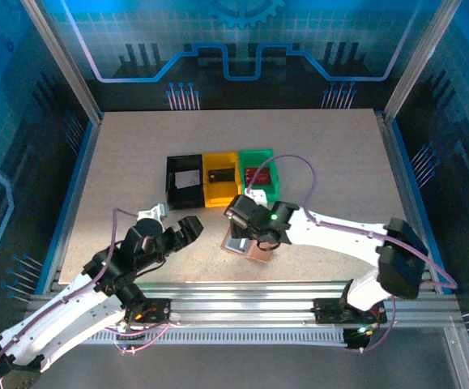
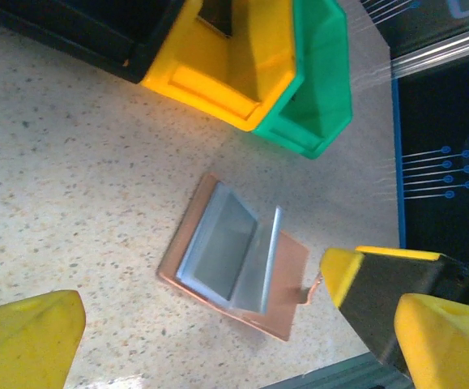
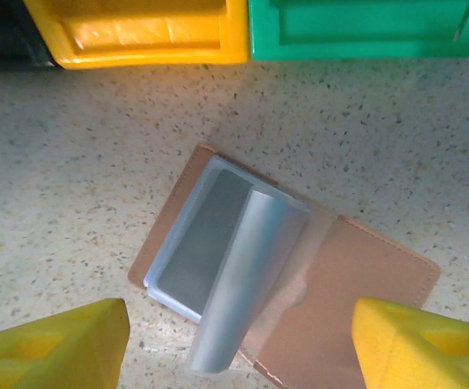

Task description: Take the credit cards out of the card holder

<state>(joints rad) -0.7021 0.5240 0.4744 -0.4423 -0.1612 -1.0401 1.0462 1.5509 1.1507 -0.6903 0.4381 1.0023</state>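
Note:
The tan card holder (image 1: 246,248) lies open on the table in front of the trays. Its pale grey inner pocket (image 3: 210,243) faces up and one flap (image 3: 254,275) stands curled above it. My right gripper (image 1: 258,233) hovers right over the card holder (image 3: 364,300), open, yellow fingers (image 3: 64,344) on either side and nothing between them. My left gripper (image 1: 182,231) is open to the left of the card holder (image 2: 234,259), apart from it. A white credit card (image 1: 188,179) lies in the black tray, a dark one (image 1: 221,174) in the yellow tray, a red one (image 1: 258,175) in the green tray.
The black tray (image 1: 172,182), yellow tray (image 1: 210,190) and green tray (image 1: 271,182) stand in a row just behind the card holder. The table's metal front rail (image 1: 242,292) runs close in front of it. A yellow-tipped black finger (image 2: 380,292) hangs by the holder's right edge.

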